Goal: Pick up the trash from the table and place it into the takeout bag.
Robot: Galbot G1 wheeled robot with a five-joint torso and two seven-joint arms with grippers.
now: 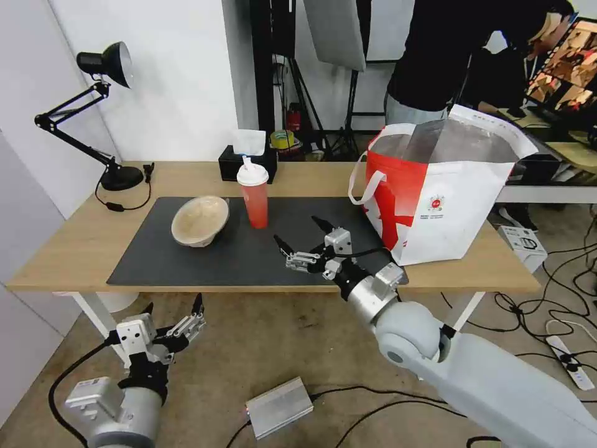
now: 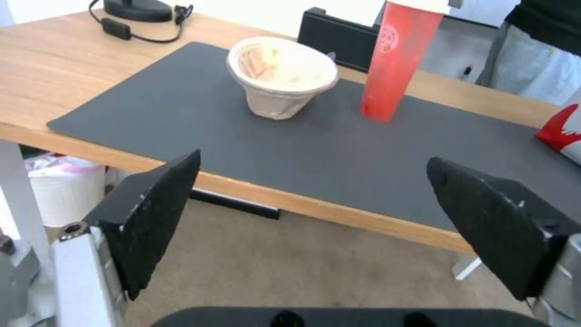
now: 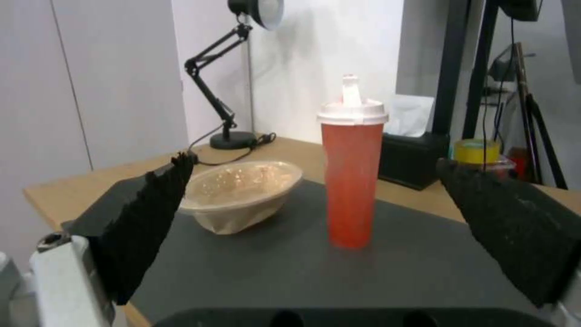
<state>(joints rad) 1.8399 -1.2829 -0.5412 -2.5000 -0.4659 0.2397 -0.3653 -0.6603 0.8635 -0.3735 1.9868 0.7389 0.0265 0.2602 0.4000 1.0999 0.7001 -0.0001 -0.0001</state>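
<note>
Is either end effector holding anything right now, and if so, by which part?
Nothing is held. The right end effector is open above the mat, facing the red cup. The left end effector is open in front of the table edge.

Ahead of me a black desk lamp (image 1: 102, 112) stands at the far left corner, its cord (image 1: 124, 202) looping beside it. A black tissue box (image 1: 247, 160) sits further along. A silver box (image 1: 278, 407) lies on the floor.

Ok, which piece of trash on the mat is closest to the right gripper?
The red drink cup, standing upright just beyond the open right gripper; the beige paper bowl lies farther left.
</note>
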